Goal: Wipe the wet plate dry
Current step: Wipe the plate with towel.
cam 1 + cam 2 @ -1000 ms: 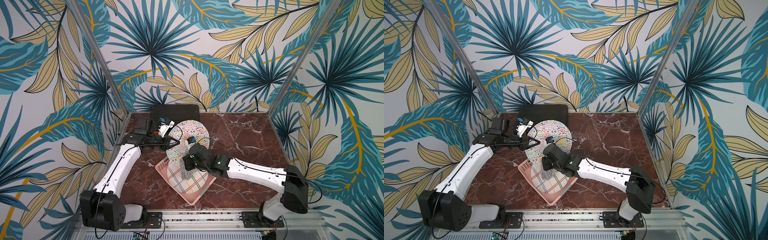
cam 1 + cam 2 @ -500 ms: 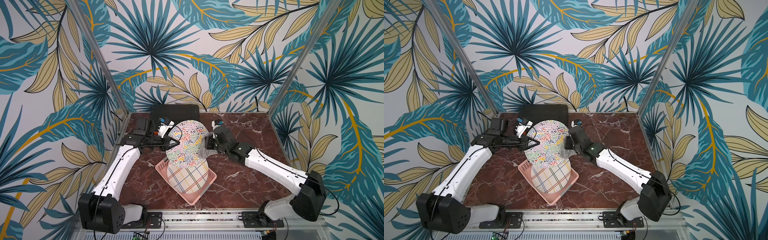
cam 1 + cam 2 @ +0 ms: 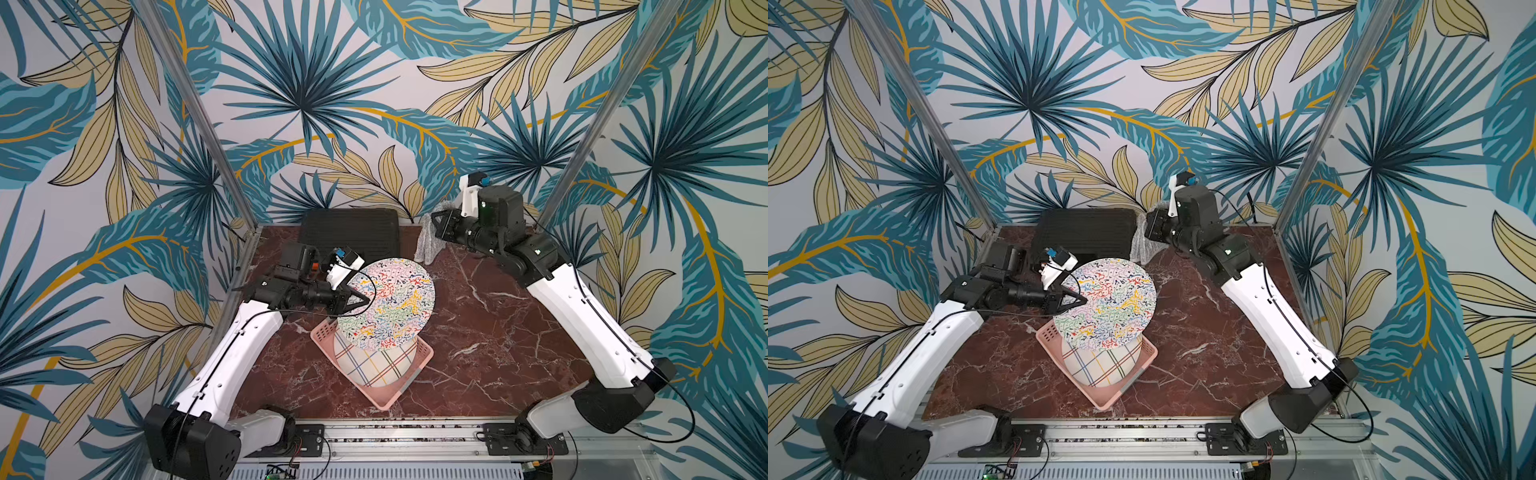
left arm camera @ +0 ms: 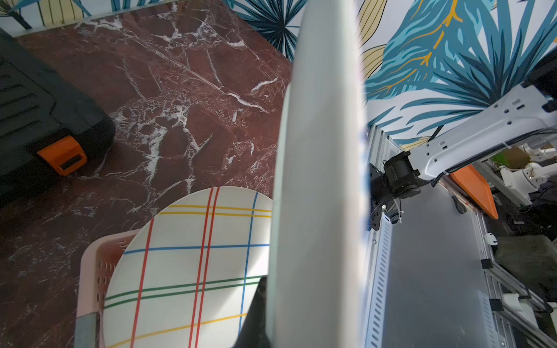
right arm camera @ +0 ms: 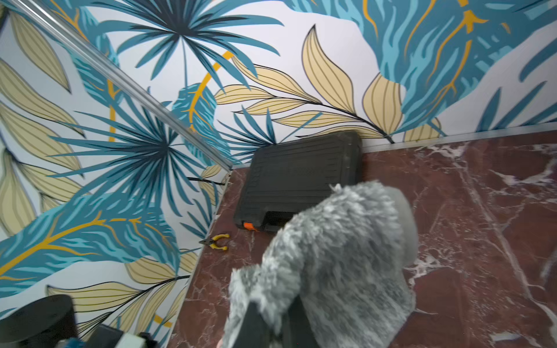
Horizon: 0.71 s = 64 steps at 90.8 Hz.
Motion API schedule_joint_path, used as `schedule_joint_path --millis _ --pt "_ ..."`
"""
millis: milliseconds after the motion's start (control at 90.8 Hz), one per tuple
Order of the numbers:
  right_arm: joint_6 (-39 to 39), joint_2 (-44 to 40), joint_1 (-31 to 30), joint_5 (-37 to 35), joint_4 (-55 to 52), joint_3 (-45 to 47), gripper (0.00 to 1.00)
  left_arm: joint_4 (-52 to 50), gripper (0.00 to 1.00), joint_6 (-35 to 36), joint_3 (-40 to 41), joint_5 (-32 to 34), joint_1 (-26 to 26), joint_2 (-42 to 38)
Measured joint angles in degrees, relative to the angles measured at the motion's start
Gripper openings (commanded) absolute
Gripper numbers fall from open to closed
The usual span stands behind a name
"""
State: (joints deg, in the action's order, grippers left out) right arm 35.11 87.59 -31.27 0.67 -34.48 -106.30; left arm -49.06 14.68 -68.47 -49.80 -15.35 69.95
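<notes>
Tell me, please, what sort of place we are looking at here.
Likely a robot lab cell, not a home: a left arm and right arm mounted on a metal rail, leaf-print panels boxing in a marble-look table, and a tool case at the back.

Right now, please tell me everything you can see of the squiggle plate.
The squiggle plate is round, its white face covered in small multicoloured squiggles; it looks ceramic. The left wrist view shows it almost edge-on, its back plain and pale. It hangs tilted above the pink basket and the plaid plate lying in it. The left gripper, shut, clamps its rim; nothing else seems to touch it. The cloth is apart from it. No water drops can be made out.
</notes>
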Motion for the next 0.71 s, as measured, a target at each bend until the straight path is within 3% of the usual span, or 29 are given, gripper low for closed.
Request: schedule_joint_path --millis 408,705 --pt "5.9 17.5 -1.7 26.2 -4.7 -10.3 0.00 -6.7 0.00 10.7 -4.6 3.1 -6.1 0.2" --pt "5.7 18.7 -5.6 37.8 -8.2 -12.2 0.00 -6.0 0.00 11.8 -6.6 6.4 -7.0 2.3"
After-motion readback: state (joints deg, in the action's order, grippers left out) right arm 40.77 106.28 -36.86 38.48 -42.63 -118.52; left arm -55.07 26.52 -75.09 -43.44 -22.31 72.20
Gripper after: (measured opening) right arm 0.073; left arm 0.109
